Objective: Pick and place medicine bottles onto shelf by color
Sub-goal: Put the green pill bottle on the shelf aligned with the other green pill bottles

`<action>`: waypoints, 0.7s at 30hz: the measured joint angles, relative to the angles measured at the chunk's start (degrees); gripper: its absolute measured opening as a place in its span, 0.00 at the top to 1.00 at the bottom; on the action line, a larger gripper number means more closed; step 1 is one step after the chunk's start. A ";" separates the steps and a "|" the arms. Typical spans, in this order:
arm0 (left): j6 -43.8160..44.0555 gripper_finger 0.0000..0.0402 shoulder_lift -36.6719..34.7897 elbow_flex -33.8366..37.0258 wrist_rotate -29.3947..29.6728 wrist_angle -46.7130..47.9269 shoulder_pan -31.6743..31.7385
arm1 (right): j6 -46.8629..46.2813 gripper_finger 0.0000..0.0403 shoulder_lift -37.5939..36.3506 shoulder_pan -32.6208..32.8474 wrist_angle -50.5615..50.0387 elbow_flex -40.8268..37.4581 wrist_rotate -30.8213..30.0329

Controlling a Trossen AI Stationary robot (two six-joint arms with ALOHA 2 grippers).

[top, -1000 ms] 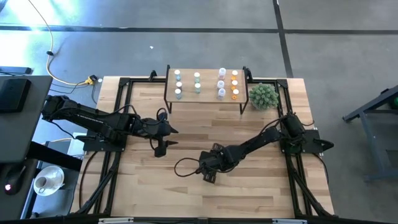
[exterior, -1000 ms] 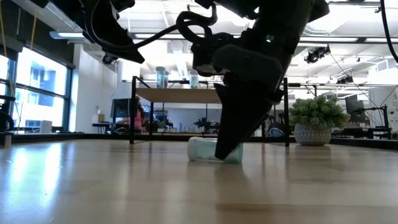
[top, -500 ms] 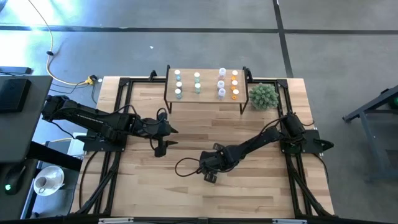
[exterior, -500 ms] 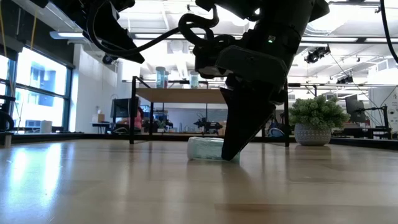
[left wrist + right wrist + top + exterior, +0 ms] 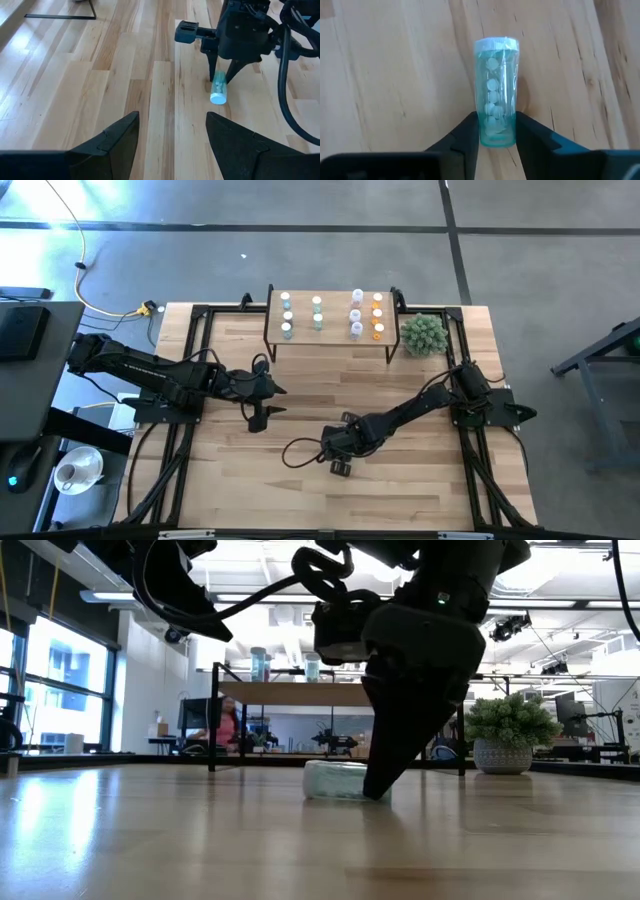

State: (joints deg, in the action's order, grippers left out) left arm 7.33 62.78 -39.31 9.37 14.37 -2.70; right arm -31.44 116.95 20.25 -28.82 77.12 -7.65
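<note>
A pale teal medicine bottle (image 5: 496, 95) with a light cap lies on its side on the plank table, near the middle front; it also shows in the low view (image 5: 330, 780) and the left wrist view (image 5: 218, 90). My right gripper (image 5: 496, 131) (image 5: 340, 466) is shut on it. My left gripper (image 5: 262, 416) (image 5: 172, 145) waits open at the table's left middle, holding nothing. The shelf (image 5: 330, 340) stands on black legs at the far edge, with several bottles (image 5: 287, 315) upright on it in columns. My right gripper pinches the bottle's body near its bottom end (image 5: 496, 136) between its two fingers (image 5: 469, 131), one on each side. The fingers come down from above (image 5: 385, 765), slanting. The bottle lies on its side on the table, cap end (image 5: 496, 46) pointing away from the gripper.
A spiky green plant in a pot (image 5: 423, 333) stands to the right of the shelf. Black frame rails (image 5: 190, 370) run along the table's left and right sides. A person (image 5: 228, 725) sits in the room far behind the table.
My right gripper has shifted slightly toward the table's near edge over the lying bottle and stands a little steeper. The bottle has stayed on its side on the table.
</note>
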 joint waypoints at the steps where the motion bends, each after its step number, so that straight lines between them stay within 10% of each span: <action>1: 0.00 0.46 0.00 0.00 0.00 0.00 0.00 | 0.07 0.75 0.00 0.00 0.19 0.00 0.01; 11: -5.26 0.46 0.00 0.00 -0.39 -0.36 -0.04 | 4.39 0.84 -4.84 0.36 2.84 0.03 -1.38; 21: -14.44 0.46 0.42 0.02 -7.05 -10.56 -0.02 | 12.60 0.79 -17.13 4.52 3.50 0.07 -16.22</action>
State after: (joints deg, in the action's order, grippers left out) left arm -7.10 63.20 -39.29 2.31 3.81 -2.72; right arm -18.84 99.82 24.77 -25.32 77.19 -23.86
